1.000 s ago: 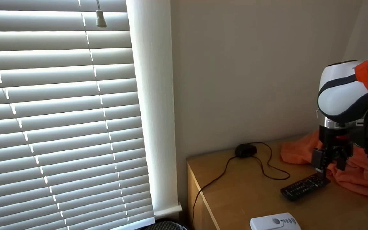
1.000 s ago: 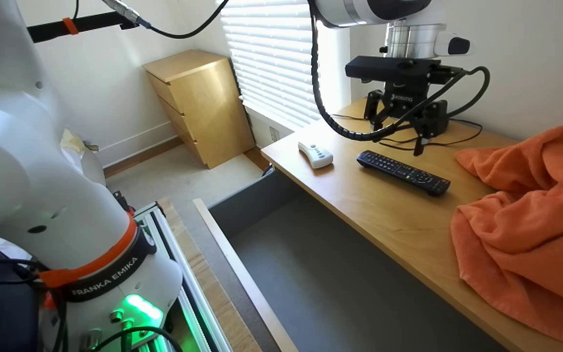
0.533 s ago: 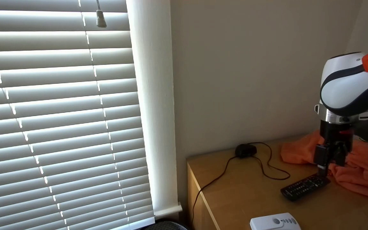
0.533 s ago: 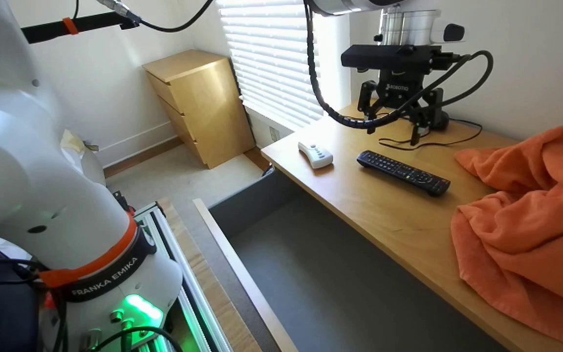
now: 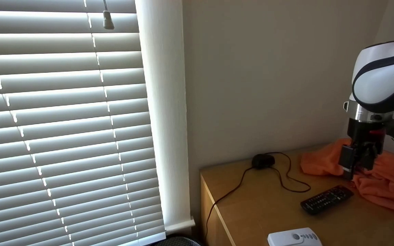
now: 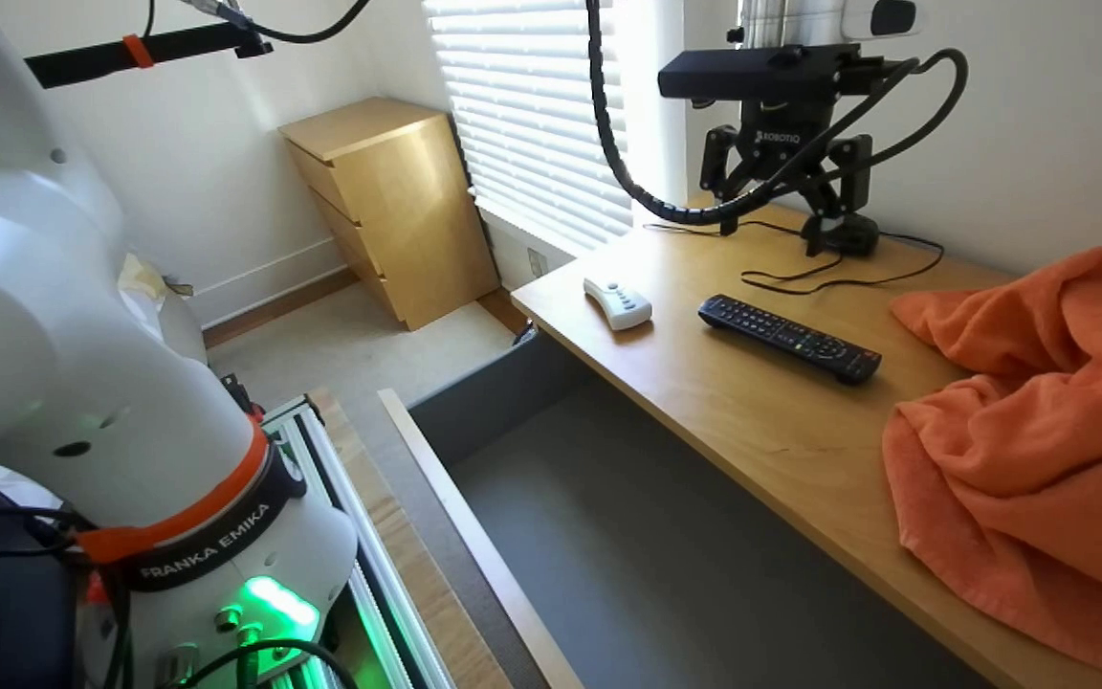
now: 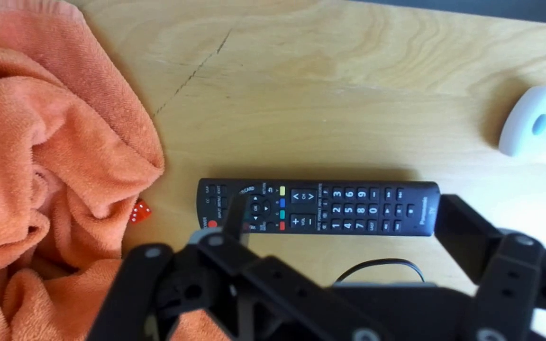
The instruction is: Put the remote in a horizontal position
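The remote is long, slim and black. It lies flat on the wooden top in both exterior views [image 5: 327, 200] [image 6: 790, 337]. In the wrist view the remote [image 7: 320, 207] runs straight across the picture, its red power button at the left end. My gripper [image 6: 771, 237] is open and empty, well above the top and clear of the remote. It also shows in an exterior view [image 5: 358, 169] in front of the cloth. In the wrist view the gripper's fingers [image 7: 341, 210] are spread wide; the left one hides part of the remote's power-button end.
An orange cloth [image 6: 1039, 431] is bunched beside the remote, with a red die [image 7: 141, 211] at its edge. A white remote-like device [image 6: 618, 303] lies near the front edge. A small black object with a cable [image 5: 263, 161] sits near the wall. An open drawer [image 6: 608, 536] lies below.
My open gripper has risen away from the wooden top, the arm lifting with it. The remote, the cloth and the white device have stayed in place.
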Available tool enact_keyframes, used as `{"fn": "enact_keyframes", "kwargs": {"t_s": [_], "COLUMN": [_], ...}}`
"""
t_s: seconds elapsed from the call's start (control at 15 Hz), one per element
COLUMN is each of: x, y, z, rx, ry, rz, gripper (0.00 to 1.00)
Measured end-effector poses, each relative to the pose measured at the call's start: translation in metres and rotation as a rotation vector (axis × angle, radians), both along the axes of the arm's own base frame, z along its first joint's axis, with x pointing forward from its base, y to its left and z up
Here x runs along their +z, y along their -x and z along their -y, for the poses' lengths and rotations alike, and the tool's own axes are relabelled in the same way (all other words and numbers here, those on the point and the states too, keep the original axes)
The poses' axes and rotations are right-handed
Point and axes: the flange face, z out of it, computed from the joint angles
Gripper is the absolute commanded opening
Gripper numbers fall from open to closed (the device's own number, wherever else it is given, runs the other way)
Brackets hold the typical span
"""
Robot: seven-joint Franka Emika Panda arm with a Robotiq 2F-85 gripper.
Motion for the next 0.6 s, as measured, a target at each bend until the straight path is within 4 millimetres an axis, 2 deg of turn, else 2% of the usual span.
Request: {"fn": "enact_keyframes", "kwargs": {"t_s": [0.6], "x": [0.014], "y": [0.014], "z": [0.000], "rx": [-0.020], "ry": [-0.016], "rz": [0.020], "gripper": [1.00]}}
